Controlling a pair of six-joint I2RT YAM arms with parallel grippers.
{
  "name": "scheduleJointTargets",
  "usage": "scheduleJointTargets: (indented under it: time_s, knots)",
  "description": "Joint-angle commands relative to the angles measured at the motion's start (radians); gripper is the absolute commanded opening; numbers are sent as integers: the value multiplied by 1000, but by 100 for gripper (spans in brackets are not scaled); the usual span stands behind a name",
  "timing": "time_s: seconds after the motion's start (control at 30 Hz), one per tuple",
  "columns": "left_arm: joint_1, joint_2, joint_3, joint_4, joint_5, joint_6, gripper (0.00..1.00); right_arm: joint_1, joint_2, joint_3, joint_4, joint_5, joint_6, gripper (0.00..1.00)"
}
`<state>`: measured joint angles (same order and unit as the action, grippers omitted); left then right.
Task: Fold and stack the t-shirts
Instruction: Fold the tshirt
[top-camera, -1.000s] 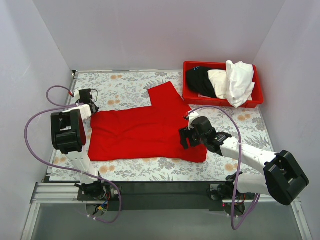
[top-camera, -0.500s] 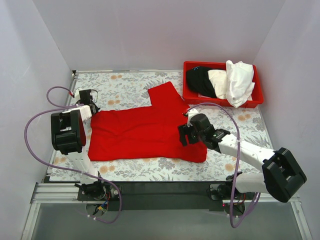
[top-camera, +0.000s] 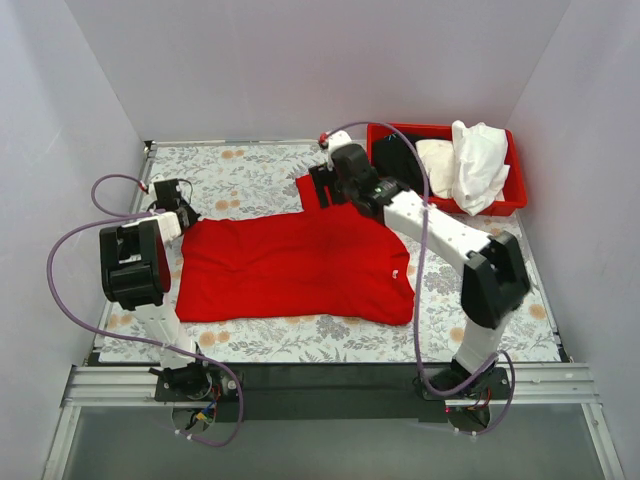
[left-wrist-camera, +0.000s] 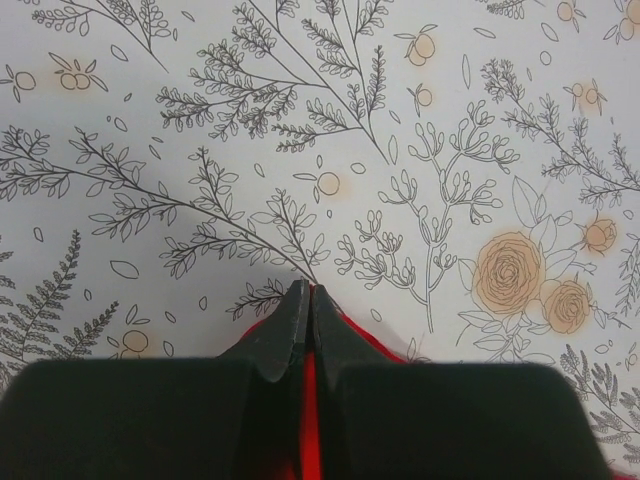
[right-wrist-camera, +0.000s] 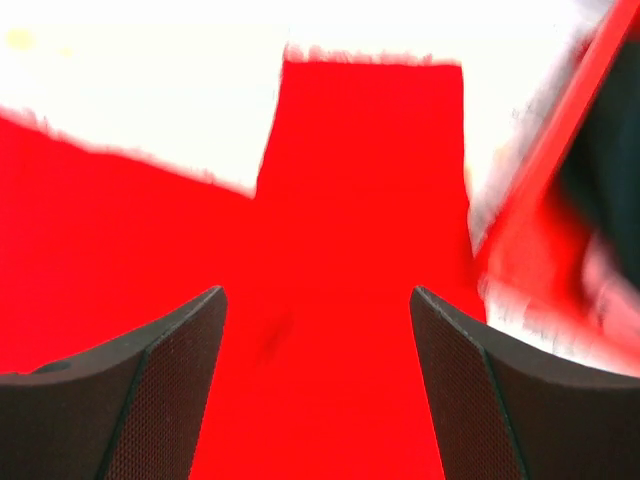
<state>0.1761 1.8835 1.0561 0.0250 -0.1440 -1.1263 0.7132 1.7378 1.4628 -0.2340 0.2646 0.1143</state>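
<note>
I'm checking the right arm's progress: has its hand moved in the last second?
Yes. The right hand went from the near right part of the red t-shirt to its far sleeve, beside the red bin.

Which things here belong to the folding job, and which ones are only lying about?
Belong to the job:
- red t-shirt, spread flat, its edge pinched in the left claw
- white t-shirt, cream t-shirt and black t-shirt, heaped in the bin

Only lying about:
- red plastic bin, holding those three shirts
- floral tablecloth
</note>
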Motion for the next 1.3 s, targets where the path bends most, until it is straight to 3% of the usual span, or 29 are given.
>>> scheduleJointTargets:
  time_s: [0.0, 0.2, 0.33, 0.7, 1.27]
  knots:
    - [8, -37, -24, 32, 37, -1, 0, -36, 205, 250, -68, 90, -80, 67]
    - [13, -50, -47, 49, 50, -4, 0, -135, 537, 682, -117, 1, -90, 66]
    - [14, -47, -51, 47, 52, -6, 0, -193, 681, 835, -114, -65, -76, 66]
    - [14, -38, -45, 38, 34, -3, 0, -287, 801, 895, -1, -222, -68, 66]
    - [16, -44, -45, 38, 60, -6, 0, -287, 852, 854, 4, -234, -67, 67]
